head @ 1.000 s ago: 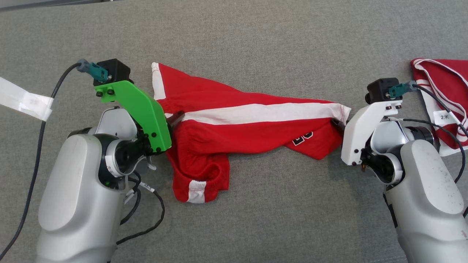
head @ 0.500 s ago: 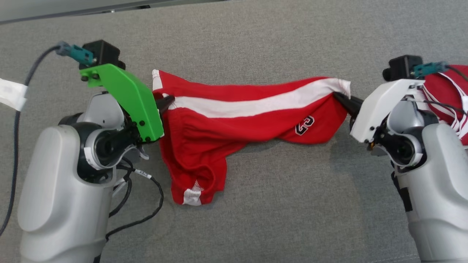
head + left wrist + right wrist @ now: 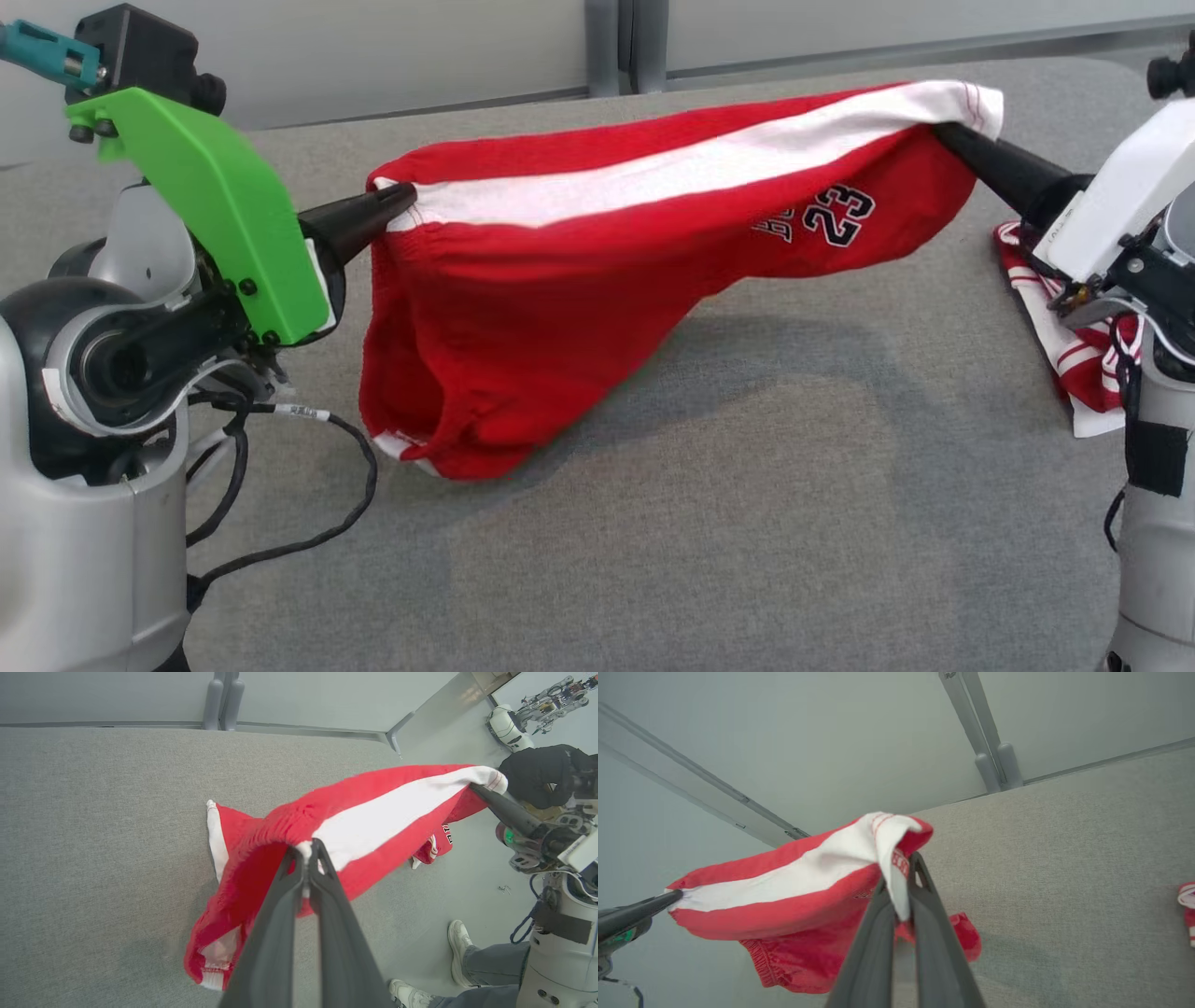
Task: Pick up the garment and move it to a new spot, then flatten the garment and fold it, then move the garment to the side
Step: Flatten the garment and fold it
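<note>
The garment is a pair of red shorts point(image 3: 579, 280) with a white side stripe and the number 23, hanging stretched above the grey table point(image 3: 747, 523). My left gripper point(image 3: 397, 201) is shut on the waistband end of the stripe, and my right gripper point(image 3: 943, 131) is shut on the hem end. Under my left gripper the shorts' lower part droops, and I cannot tell if it touches the table. In the left wrist view my left gripper point(image 3: 307, 851) pinches the shorts point(image 3: 373, 826). The right wrist view has my right gripper point(image 3: 899, 884) clamped on the white hem point(image 3: 887, 835).
A second red and white garment point(image 3: 1074, 364) lies on the table at the right, partly behind my right arm. A grey wall point(image 3: 392, 47) stands behind the table's far edge. A person's feet point(image 3: 460, 938) are on the floor beside the table.
Both grippers have lifted the shorts off the table and pulled them taut between them. The head camera has tilted up, so the wall behind the table now shows.
</note>
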Available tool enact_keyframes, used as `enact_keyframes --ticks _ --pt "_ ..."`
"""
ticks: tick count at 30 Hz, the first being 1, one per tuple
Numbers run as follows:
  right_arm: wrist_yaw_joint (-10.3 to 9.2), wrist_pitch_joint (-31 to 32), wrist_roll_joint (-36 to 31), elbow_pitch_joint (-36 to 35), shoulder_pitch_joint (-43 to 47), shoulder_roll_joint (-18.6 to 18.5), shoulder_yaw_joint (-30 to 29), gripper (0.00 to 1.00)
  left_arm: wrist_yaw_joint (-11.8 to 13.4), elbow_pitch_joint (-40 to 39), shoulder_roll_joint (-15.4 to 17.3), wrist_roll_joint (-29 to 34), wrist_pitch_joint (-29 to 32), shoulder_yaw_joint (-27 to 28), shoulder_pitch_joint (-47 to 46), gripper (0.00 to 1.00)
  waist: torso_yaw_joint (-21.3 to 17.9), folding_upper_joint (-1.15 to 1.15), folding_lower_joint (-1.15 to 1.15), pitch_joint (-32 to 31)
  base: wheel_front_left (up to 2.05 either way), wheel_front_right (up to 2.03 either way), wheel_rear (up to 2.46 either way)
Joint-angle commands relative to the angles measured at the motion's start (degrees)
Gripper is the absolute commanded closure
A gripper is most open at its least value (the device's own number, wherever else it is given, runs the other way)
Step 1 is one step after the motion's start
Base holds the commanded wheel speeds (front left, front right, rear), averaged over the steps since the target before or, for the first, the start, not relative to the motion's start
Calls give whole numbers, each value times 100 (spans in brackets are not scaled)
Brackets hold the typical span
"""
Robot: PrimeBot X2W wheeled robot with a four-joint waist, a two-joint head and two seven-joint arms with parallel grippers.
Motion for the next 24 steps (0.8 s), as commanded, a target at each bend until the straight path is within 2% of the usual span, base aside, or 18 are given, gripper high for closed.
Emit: enact_keyframes --ticks 1,8,11,15,19,24 --pt "2 104 137 -172 -116 31 -26 100 17 -84 13 -32 45 24 -63 100 14 63 0 -289 0 0 0" --pt "2 1172 938 -969 -709 270 -508 100 269 -554 187 -197 406 254 -562 100 -1 63 0 -513 0 0 0" --pt "2 1657 743 -1095 -1104 247 -904 100 348 -559 311 -74 377 424 -987 100 21 63 0 -321 0 0 0" --pt "2 1980 321 -1052 -1748 338 -1216 100 300 -287 474 126 352 418 -1573 100 106 63 0 248 0 0 0" --pt "2 1692 -266 -817 -2493 376 -1030 100 117 287 479 376 77 269 -2299 100 267 63 0 1069 0 0 0" --pt "2 541 -897 222 -3648 388 -610 100 -237 1447 350 992 -773 -45 -3374 100 506 63 0 2080 0 0 0"
